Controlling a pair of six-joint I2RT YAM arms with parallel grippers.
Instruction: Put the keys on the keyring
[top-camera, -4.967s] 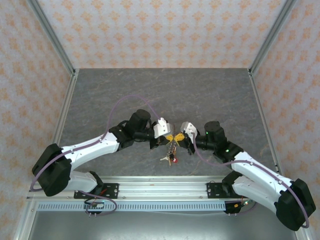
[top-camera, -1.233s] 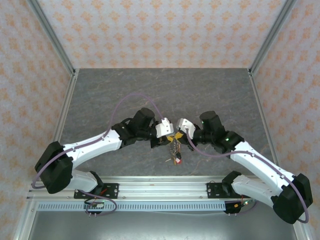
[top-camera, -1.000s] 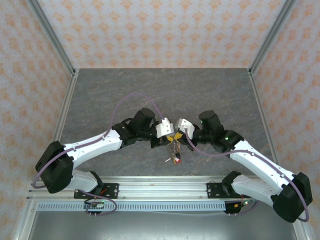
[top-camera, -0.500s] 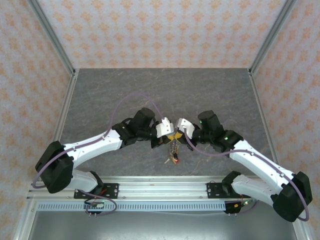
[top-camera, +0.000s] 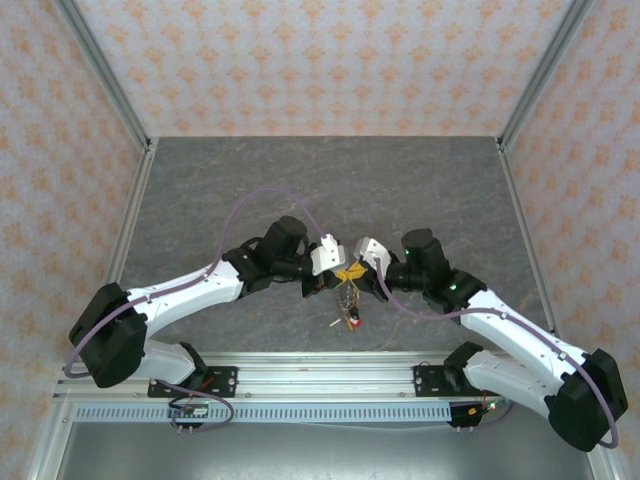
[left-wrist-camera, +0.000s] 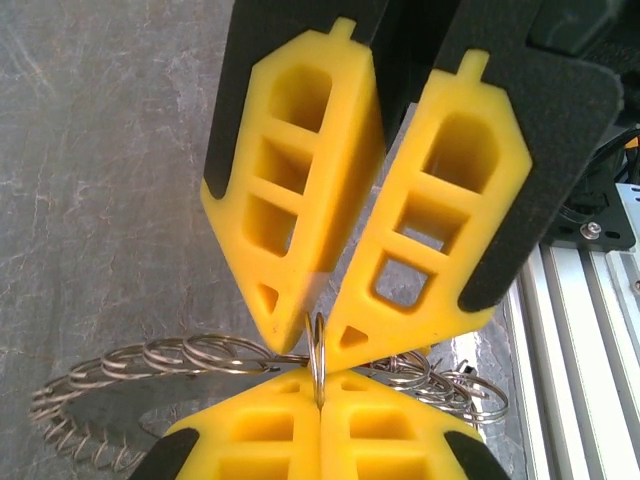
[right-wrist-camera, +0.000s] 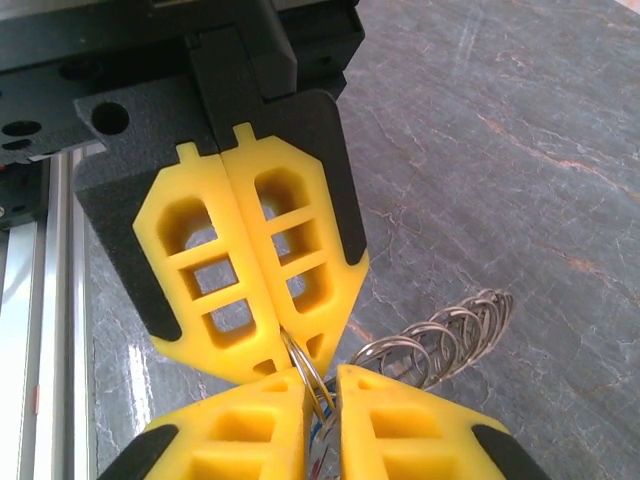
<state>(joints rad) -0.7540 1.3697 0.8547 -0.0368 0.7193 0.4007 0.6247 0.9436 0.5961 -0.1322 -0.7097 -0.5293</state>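
Since a moment ago the right end effector has eased its yellow fingers a crack apart, leaving a thin wire loop of the keyring loose in the gap. Tip to tip with it, the left end effector is pressed together on that same loop. Coiled scallops of the keyring fan out to one side. Below, the keys hang in a bunch, a red tag showing, low over the grey surface.

The yellow-fingered black left gripper was clamped shut; the matching right gripper (tip to tip) stood slightly parted.
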